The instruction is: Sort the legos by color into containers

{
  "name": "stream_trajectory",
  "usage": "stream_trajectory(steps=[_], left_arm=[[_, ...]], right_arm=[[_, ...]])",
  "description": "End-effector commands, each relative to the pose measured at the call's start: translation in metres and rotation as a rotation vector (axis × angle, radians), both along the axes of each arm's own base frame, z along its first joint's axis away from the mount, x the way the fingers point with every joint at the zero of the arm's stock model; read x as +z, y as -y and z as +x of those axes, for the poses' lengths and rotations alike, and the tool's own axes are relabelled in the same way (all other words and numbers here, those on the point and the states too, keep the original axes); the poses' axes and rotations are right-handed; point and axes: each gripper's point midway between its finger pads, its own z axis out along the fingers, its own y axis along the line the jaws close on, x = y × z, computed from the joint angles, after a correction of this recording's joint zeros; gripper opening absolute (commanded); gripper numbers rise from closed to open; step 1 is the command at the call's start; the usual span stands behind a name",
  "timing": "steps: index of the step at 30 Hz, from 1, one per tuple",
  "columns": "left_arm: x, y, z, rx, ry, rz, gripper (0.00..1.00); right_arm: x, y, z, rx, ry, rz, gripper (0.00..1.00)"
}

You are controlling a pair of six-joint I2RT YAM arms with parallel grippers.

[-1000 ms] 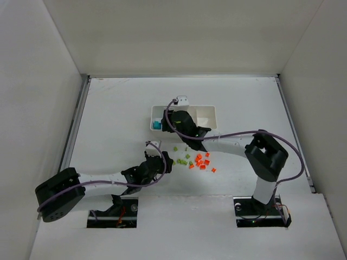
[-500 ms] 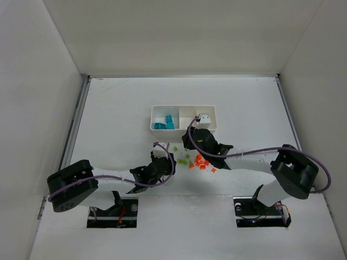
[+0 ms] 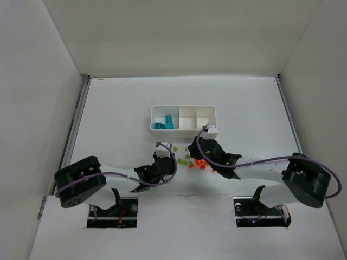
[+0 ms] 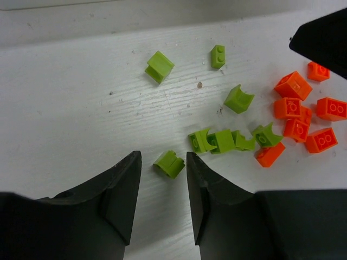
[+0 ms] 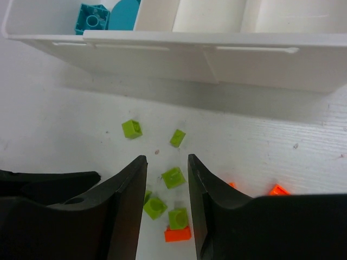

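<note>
- The left gripper (image 4: pixel 162 157) has its jaws narrowly apart, straddling a lime green brick (image 4: pixel 169 164) on the table (image 4: pixel 76 103). One finger touches the brick.
- The right gripper (image 5: pixel 166 160) has its jaws narrowly apart. Another green brick (image 5: pixel 173 177) lies on the table below the tips, ungripped.
- Teal bricks (image 3: pixel 164 123) sit in the left compartment of the white tray (image 3: pixel 207 115).
- Orange bricks (image 4: pixel 297 111) lie loose beside the green ones.

The white table (image 3: pixel 108 108) carries a white tray (image 3: pixel 184 129) and, near it, loose green legos (image 4: pixel 222 141) beside orange legos (image 4: pixel 293 85).

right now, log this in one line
left gripper open astride green lego | right gripper open over green legos | teal legos in tray | orange legos loose
</note>
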Motion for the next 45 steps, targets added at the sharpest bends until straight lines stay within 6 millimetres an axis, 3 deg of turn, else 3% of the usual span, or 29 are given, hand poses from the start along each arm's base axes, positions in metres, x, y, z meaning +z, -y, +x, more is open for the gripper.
stream_trajectory(steps=[1, 8, 11, 20, 24, 27, 33, 38, 45], left_arm=[[0.013, 0.013, 0.007, 0.006, 0.03, -0.032, 0.35], [0.012, 0.011, 0.009, 0.016, 0.031, -0.015, 0.21], [0.023, 0.011, 0.012, 0.022, 0.046, -0.032, 0.17], [0.106, 0.024, 0.037, 0.015, 0.163, -0.158, 0.16], [0.138, 0.031, 0.069, 0.043, 0.203, -0.208, 0.16], [0.151, 0.039, 0.096, 0.061, 0.209, -0.244, 0.16], [0.153, 0.062, 0.139, 0.064, 0.182, -0.254, 0.17], [0.132, 0.077, 0.167, 0.051, 0.161, -0.194, 0.17], [0.117, 0.083, 0.187, 0.073, 0.144, -0.167, 0.18]], right_arm=[[0.009, 0.002, -0.002, -0.022, 0.014, 0.042, 0.42], [0.009, 0.013, -0.007, -0.031, 0.014, 0.025, 0.45], [0.004, 0.025, -0.011, -0.056, -0.005, -0.006, 0.45], [-0.015, 0.058, -0.018, -0.177, -0.067, -0.081, 0.35], [-0.021, 0.063, -0.022, -0.209, -0.098, -0.083, 0.39], [-0.025, 0.064, -0.032, -0.213, -0.12, -0.08, 0.42], [-0.033, 0.075, -0.048, -0.255, -0.17, -0.087, 0.45], [-0.04, 0.076, -0.056, -0.257, -0.197, -0.096, 0.46], [-0.042, 0.072, -0.055, -0.246, -0.202, -0.098, 0.54]])
